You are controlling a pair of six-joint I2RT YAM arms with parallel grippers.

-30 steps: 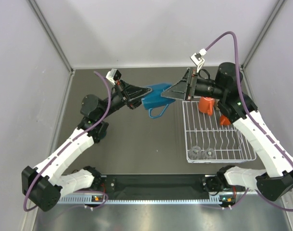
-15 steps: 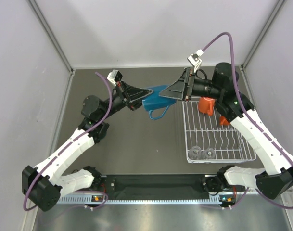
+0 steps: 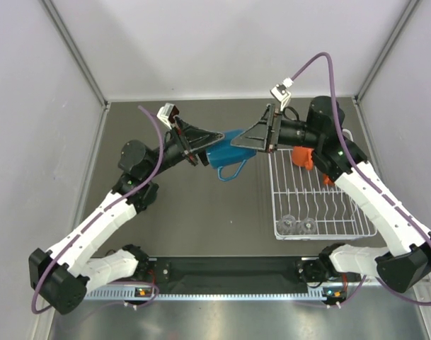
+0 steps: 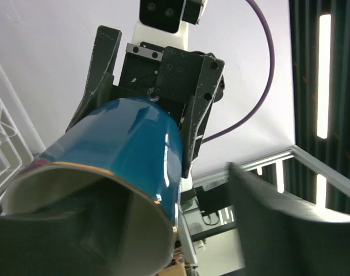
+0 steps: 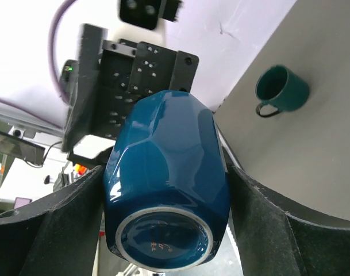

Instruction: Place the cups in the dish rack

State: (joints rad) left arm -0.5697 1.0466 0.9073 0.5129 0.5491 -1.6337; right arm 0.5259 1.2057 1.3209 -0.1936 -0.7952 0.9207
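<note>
Blue mug (image 3: 228,157) is hanging in the air over the bench (image 3: 187,219), just left of the dish rack (image 3: 321,212); the right gripper (image 3: 242,140) is clamping its jaws on the mug's sides; the left gripper (image 3: 214,142) is holding its jaws apart, one finger reaching into the mug's mouth, the other clear of its wall; an orange mug (image 3: 303,156) and two clear glasses (image 3: 298,225) are sitting in the rack.

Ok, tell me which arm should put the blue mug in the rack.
Right. The right gripper flanks the blue mug at its base on both sides, and the dish rack sits on that arm's side. The left gripper, at the mug's mouth, is farther from the rack.
</note>
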